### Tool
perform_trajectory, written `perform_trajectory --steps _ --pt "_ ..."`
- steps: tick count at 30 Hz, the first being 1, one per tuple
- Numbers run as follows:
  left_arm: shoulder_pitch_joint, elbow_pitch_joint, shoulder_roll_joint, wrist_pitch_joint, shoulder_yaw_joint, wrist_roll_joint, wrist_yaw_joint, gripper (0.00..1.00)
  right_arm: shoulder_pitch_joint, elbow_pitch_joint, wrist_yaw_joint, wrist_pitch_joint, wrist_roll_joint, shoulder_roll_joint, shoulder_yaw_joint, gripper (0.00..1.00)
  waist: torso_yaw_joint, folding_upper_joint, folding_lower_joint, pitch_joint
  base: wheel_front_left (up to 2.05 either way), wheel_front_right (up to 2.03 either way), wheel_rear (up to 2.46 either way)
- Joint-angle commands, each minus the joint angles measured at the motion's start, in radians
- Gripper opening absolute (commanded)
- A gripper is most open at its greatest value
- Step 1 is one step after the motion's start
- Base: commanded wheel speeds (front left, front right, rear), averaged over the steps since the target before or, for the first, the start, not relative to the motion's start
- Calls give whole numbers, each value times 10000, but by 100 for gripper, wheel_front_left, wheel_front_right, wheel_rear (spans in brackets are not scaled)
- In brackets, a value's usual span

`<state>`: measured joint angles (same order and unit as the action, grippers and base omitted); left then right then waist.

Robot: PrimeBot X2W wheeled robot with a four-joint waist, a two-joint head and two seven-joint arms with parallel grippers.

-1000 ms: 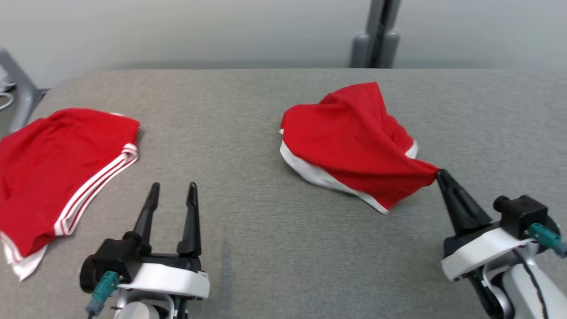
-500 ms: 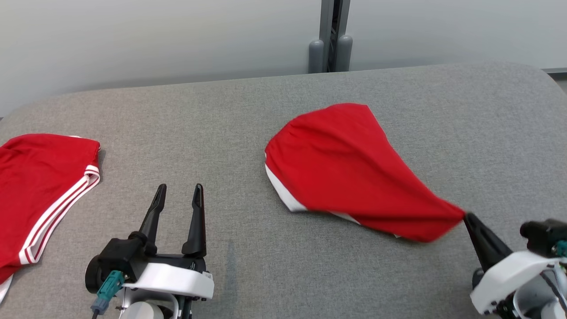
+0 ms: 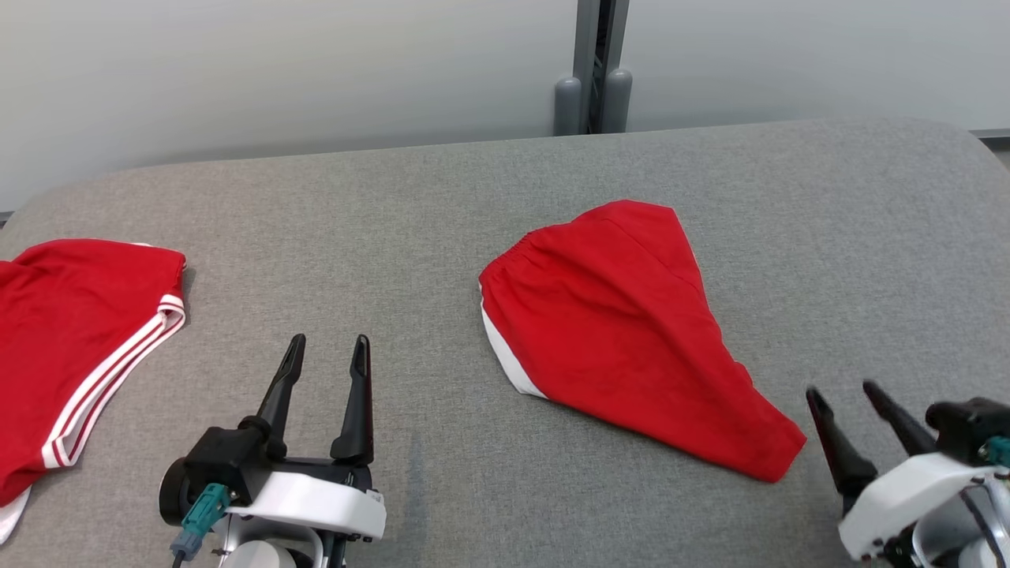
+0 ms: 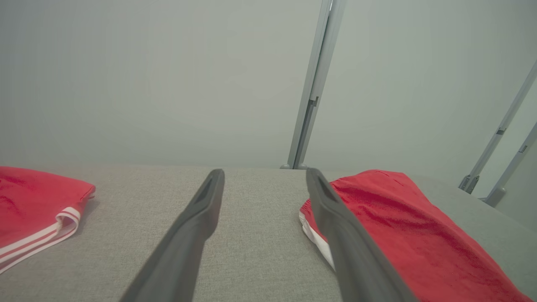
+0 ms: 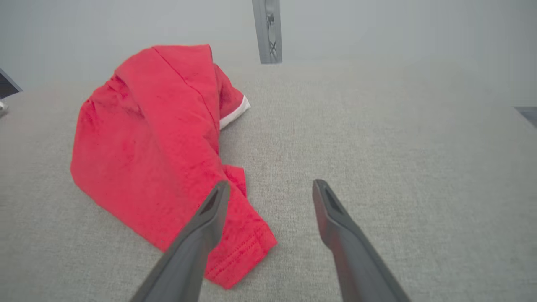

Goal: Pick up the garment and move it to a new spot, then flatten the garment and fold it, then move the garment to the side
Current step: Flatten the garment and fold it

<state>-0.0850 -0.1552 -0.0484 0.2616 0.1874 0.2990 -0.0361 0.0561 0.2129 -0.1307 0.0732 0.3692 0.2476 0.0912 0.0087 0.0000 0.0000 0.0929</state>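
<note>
Garment (image 3: 623,331), a pair of red shorts with white trim, lies bunched in a wedge on the grey counter (image 3: 442,205), right of the middle. Its gathered waistband faces the left edge and its narrow tip points toward the front right corner. The right claw (image 3: 840,389) sits just beside that tip with its fingers spread wide and nothing between them. The left claw (image 3: 330,340) waits near the front edge, left of the middle, equally wide and empty. A second red garment (image 3: 71,339) with white stripes rests at the left edge, well apart.

The move to a new spot looks done, so flattening is the step in hand. The right wrist view shows a layer folded under on the far side, with a strip of white trim peeking out. To flatten well, each claw should probably pinch one end, the left at the waistband corner by the white hem and the right at the tip. They should then draw apart low over the counter so the tucked layer slides free rather than dragging the whole heap.

No brand, label or writing can be read on either garment.
</note>
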Motion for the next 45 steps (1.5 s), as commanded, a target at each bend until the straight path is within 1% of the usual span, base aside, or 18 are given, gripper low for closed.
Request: perform_trajectory --steps 1,9,12,16,23,27,31,32,37,45 --pt "2 -5 -39 40 3 -28 23 100 152 -83 -1 -277 -45 -49 -20 100 35 0 0 -17 0 0 0" --pt "96 102 -39 40 -19 3 72 100 817 -383 -1 -2441 -424 -386 445 100 205 0 0 -112 0 0 0" --pt "87 141 -37 40 -2 -24 63 100 1011 -147 1 -2854 -527 -579 583 100 232 0 0 -100 0 0 0" --pt "78 151 -40 40 82 -51 69 100 1120 259 1 -3106 -636 -842 714 100 303 0 0 -67 0 0 0" --pt "132 158 -37 40 104 -83 40 100 1232 690 -1 -3289 -595 -967 837 100 401 0 0 -2 0 0 0" --pt "31 172 -37 40 176 -71 49 100 1397 831 -1 -3330 -496 -865 744 100 535 0 0 114 0 0 0" --pt "-138 159 -39 40 372 -115 22 100 1799 1154 1 -3359 -345 -611 468 100 809 0 0 393 0 0 0" --pt "-231 138 -40 40 451 -92 -3 100 2135 1500 1 -3336 -253 -427 168 100 989 0 0 592 0 0 0" --pt "-406 80 -37 40 643 -91 -63 100 3121 2861 -1 -2876 64 -67 -407 100 1488 0 0 1072 0 0 0" --pt "-666 132 -39 40 851 -10 -179 100 4341 4855 -1 -2284 790 397 -145 100 2180 0 0 1593 0 0 0"
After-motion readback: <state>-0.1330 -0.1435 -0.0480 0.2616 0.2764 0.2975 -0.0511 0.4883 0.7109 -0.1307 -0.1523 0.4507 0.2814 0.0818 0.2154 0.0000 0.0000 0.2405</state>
